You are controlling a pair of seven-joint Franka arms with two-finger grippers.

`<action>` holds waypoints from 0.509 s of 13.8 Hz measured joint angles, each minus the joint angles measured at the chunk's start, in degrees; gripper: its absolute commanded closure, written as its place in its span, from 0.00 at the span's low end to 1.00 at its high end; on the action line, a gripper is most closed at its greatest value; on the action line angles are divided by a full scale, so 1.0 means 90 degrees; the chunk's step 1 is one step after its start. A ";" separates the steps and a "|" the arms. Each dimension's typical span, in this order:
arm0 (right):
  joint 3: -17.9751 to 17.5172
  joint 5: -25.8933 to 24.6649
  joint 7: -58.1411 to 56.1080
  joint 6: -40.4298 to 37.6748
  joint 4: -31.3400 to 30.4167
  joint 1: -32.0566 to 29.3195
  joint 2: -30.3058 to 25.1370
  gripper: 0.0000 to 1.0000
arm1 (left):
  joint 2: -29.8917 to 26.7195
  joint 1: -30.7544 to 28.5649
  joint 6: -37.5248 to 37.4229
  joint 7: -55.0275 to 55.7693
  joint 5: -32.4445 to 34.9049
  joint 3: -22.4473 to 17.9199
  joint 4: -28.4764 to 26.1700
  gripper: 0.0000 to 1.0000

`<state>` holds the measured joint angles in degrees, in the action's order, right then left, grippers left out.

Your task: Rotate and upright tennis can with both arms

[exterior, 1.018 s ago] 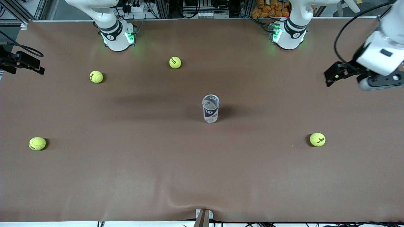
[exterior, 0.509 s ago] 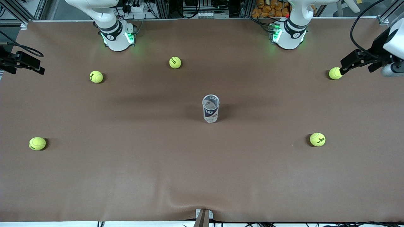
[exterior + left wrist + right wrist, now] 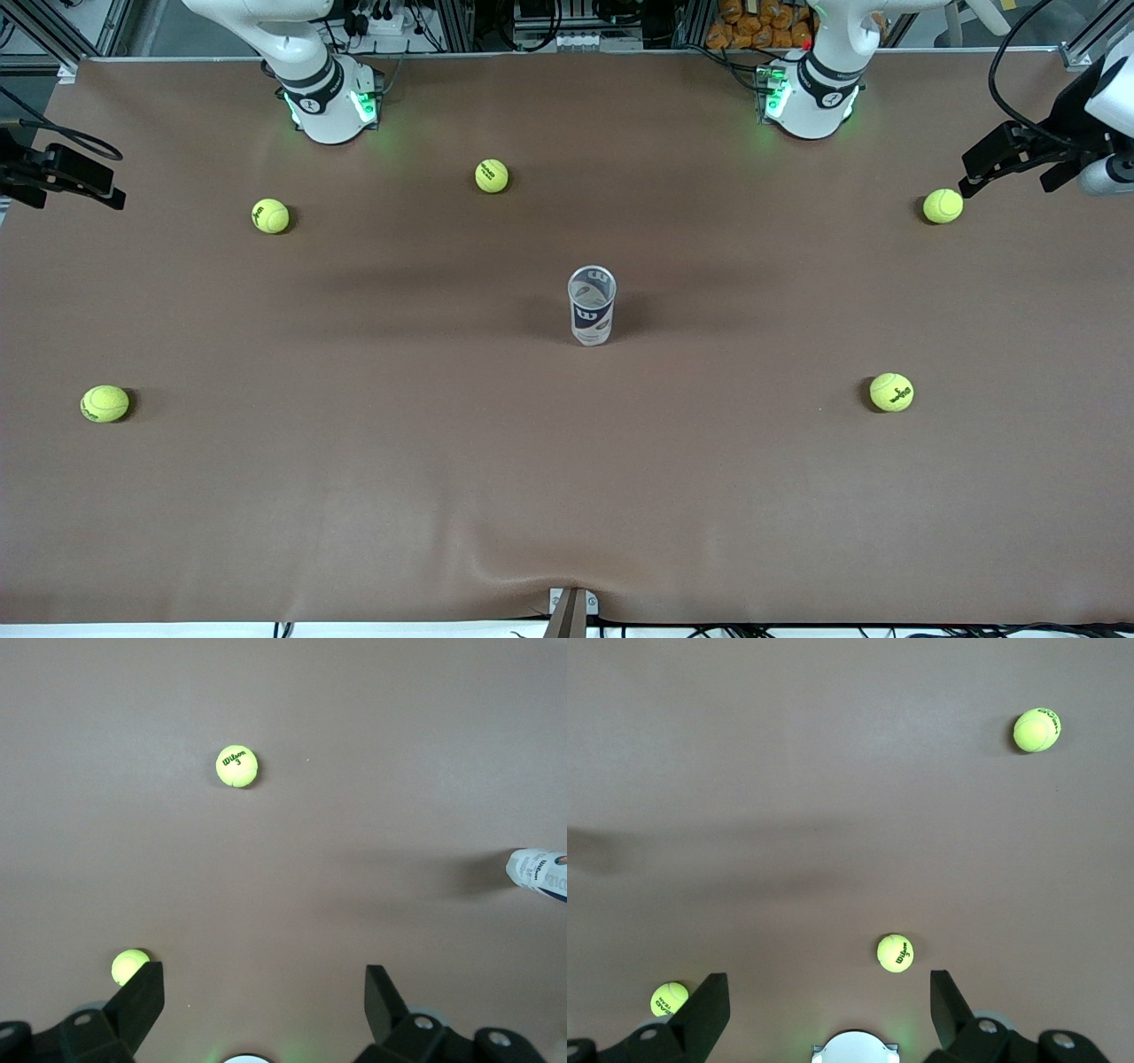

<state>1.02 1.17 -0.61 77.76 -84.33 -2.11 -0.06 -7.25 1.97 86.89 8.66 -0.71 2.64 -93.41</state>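
The tennis can (image 3: 592, 306) stands up straight in the middle of the desk (image 3: 354, 496), open end up, so the job looks done. The left gripper (image 3: 997, 164) hangs over the desk edge at the left arm's end, fingers spread, holding nothing. The right gripper (image 3: 824, 1010) shows spread fingers too; it is mostly cut off at the other edge.
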 measured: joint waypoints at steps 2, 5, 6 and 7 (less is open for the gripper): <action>0.0000 0.0000 0.0000 0.0000 0.0000 0.0000 0.0000 0.00 | 0.0001 -0.0002 0.0022 -0.0007 0.0000 -0.0001 0.0007 0.00; 0.0000 0.0000 0.0000 0.0000 0.0000 0.0000 0.0000 0.00 | 0.0004 -0.0004 0.0035 -0.0007 0.0005 -0.0003 0.0037 0.00; 0.0000 0.0000 0.0000 0.0000 0.0000 0.0000 0.0000 0.00 | 0.0009 -0.0004 0.0036 -0.0007 0.0008 -0.0003 0.0037 0.00; 0.0000 0.0000 0.0000 0.0000 0.0000 0.0000 0.0000 0.00 | 0.0017 -0.0004 0.0039 -0.0007 0.0009 -0.0004 0.0037 0.00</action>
